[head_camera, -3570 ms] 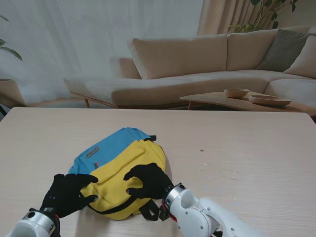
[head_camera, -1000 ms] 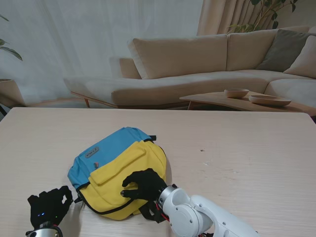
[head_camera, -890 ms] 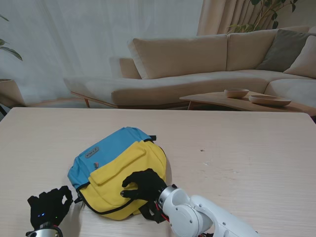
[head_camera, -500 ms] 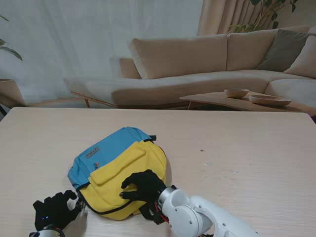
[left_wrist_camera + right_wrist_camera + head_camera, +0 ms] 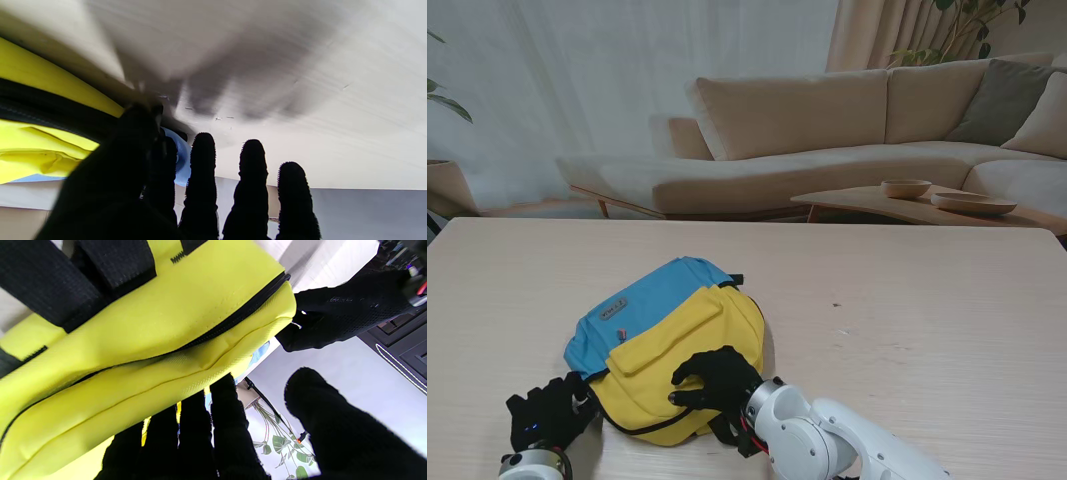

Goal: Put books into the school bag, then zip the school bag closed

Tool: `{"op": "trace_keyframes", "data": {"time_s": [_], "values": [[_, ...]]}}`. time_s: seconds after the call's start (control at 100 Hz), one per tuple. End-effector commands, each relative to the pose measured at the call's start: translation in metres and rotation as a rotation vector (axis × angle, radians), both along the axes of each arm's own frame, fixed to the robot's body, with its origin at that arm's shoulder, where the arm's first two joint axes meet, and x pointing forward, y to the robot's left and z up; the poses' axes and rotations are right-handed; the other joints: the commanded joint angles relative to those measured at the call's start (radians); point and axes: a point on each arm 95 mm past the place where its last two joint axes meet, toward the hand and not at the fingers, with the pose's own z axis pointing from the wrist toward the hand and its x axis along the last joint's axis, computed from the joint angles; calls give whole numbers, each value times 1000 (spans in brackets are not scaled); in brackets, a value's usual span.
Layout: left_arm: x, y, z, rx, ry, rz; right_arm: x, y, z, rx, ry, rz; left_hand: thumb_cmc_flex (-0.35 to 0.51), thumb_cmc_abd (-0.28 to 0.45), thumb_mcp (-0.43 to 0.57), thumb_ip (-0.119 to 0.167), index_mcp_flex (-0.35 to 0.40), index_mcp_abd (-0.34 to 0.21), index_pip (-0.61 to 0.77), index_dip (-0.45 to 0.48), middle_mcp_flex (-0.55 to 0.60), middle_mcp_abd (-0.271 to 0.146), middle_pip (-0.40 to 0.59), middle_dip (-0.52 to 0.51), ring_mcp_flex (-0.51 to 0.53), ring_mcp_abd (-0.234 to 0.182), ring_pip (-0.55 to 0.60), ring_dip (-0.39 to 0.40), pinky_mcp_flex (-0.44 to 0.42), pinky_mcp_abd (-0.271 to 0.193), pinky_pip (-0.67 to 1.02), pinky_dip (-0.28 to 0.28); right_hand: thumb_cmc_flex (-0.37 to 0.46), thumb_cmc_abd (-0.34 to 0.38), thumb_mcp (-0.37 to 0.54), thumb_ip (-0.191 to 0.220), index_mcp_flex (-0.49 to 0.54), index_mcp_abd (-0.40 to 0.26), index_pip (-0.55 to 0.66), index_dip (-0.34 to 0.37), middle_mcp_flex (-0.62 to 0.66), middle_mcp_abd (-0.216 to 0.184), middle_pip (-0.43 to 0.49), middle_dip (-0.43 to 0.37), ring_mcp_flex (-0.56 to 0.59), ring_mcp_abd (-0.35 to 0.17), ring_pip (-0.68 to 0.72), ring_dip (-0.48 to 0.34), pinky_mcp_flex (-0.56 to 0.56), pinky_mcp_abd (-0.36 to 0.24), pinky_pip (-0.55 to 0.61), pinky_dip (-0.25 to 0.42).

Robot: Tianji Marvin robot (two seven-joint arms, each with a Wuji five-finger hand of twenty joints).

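The blue and yellow school bag [image 5: 662,335] lies flat on the table, its black zip [image 5: 233,318] running along the yellow near side. My right hand [image 5: 717,378] rests on the yellow front with fingers [image 5: 200,440] spread over the fabric and the thumb held apart. My left hand [image 5: 552,415] touches the bag's near left corner. In the left wrist view its thumb [image 5: 140,133] and bent index finger sit together at the zip's end [image 5: 50,113], the other three fingers straight. Whether they pinch a zip pull is hidden. No book shows.
Black straps [image 5: 727,425] stick out from under the bag by my right wrist. The light wooden table [image 5: 907,320] stretches to the right and far side. Beyond it stand a beige sofa [image 5: 827,130] and a low table with bowls [image 5: 947,200].
My left hand left the bag's yellow front, pulled back to the near left, then moved right again to the bag's corner. The right hand stayed on the bag, shifting slightly nearer.
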Motion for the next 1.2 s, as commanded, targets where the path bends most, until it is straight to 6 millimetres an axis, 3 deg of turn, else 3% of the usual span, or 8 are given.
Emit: {"op": "trace_keyframes", "data": {"time_s": [0.0,0.17,0.44,0.53,0.67,0.91,1.07,1.19], "values": [[-1,-3,-1,-24,-3,3,-8,3,-6,-8,31,17,119,39,-56,14,30,-59,6,-3,58,-1,-22,104,20,6,34,16,-7,-6,8,23,-29,0,8,35,15,2,-14,12,5,19,14,4,19,0,10,7,19,34,46,36],[-4,-3,2,-25,-25,4,-8,3,-6,-7,33,15,258,87,-127,22,139,-67,-61,-69,154,19,-150,182,35,16,35,8,-3,-1,14,15,-29,-2,9,35,14,3,-15,12,4,19,14,4,19,-1,10,7,19,35,47,37],[-11,1,9,0,-55,15,-9,3,-5,-6,35,15,250,70,-115,30,301,-36,-141,-212,227,29,-177,159,63,37,34,0,3,7,16,11,-30,-2,9,35,15,2,-14,13,4,19,14,4,19,1,10,7,21,41,50,38],[-14,2,11,1,-59,21,-9,4,-4,-1,33,12,225,54,-73,24,301,-26,-122,-231,239,27,-184,168,66,38,33,-2,4,11,14,7,-27,-4,12,36,17,-5,-13,14,5,18,14,4,22,2,11,7,24,43,52,39],[-19,4,13,6,-57,28,-8,6,1,15,18,2,151,25,-27,19,267,-24,-56,-161,205,11,-117,171,57,31,31,1,2,10,9,2,-22,-15,25,39,12,-19,-7,18,6,17,15,4,24,5,13,8,27,46,55,41],[-25,5,16,6,-52,32,-9,14,14,39,-21,6,122,8,-10,21,263,-8,-30,-132,196,9,-86,167,53,31,27,1,-1,11,4,0,-18,-22,35,40,-5,-35,1,24,1,12,18,6,24,1,16,10,28,51,56,42],[-28,4,18,9,-39,28,-8,22,15,24,-48,19,156,-19,71,9,246,8,-61,-166,211,16,-157,187,47,29,15,-5,-3,9,0,-2,-8,-28,49,45,-47,-65,3,27,-31,-9,16,6,2,-20,7,7,23,39,49,39],[-29,5,20,12,-37,25,-8,29,10,-6,-48,38,192,-23,109,4,246,12,-72,-184,239,18,-219,220,47,28,13,-7,-3,9,0,-1,27,-29,88,68,-105,-90,10,24,-95,-54,18,7,-66,-65,-15,-4,-4,11,13,21]]}}
